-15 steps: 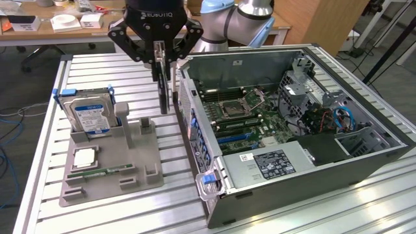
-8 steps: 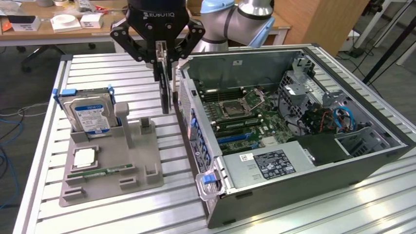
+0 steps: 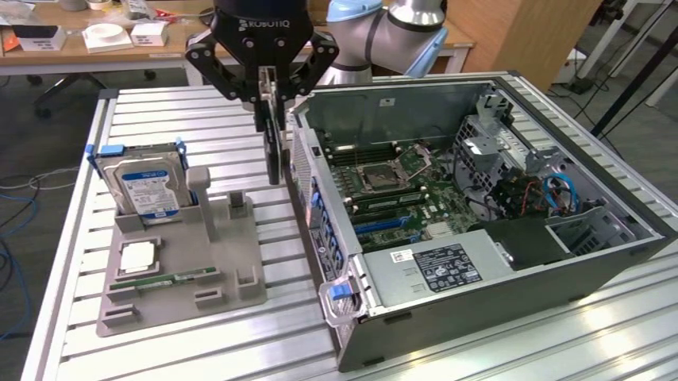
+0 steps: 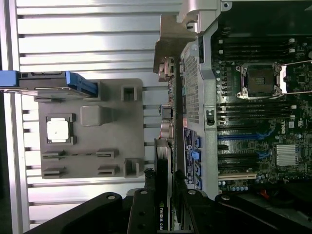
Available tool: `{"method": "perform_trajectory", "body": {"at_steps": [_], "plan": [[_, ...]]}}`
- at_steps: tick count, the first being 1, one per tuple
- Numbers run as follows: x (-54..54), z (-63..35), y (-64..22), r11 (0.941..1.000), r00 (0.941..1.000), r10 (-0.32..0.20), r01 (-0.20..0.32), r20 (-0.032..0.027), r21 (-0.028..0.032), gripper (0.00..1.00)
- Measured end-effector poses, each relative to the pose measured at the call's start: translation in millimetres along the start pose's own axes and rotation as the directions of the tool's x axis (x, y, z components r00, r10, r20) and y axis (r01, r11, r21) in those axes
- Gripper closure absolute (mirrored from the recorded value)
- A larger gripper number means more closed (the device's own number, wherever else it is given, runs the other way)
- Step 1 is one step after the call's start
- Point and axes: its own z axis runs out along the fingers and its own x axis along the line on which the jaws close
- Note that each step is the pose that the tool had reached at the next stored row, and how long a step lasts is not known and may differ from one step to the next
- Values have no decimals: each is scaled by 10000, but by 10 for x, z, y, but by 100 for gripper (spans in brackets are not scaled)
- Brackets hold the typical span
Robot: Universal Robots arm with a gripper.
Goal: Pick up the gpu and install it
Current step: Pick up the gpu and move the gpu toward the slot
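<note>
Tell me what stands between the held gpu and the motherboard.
The gripper holds the gpu upright outside the case, beside its rear wall. That wall stands between the gpu and the motherboard. Above the wall's rim, the open case shows nothing else in the way.

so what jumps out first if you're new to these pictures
The gripper, shut on the gpu, holds it upright just outside the open computer case. That case, motherboard exposed, lies on the exterior view's right; a hard drive stands in a grey tray on its left.
</note>
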Motion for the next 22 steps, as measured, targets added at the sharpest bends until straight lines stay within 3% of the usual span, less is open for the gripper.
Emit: {"method": "perform_trajectory", "body": {"at_steps": [9,22], "plan": [[-60,1,4,10000,10000,1,-1,0,0,74],[-266,5,16,10000,10000,0,0,0,0,74]]}}
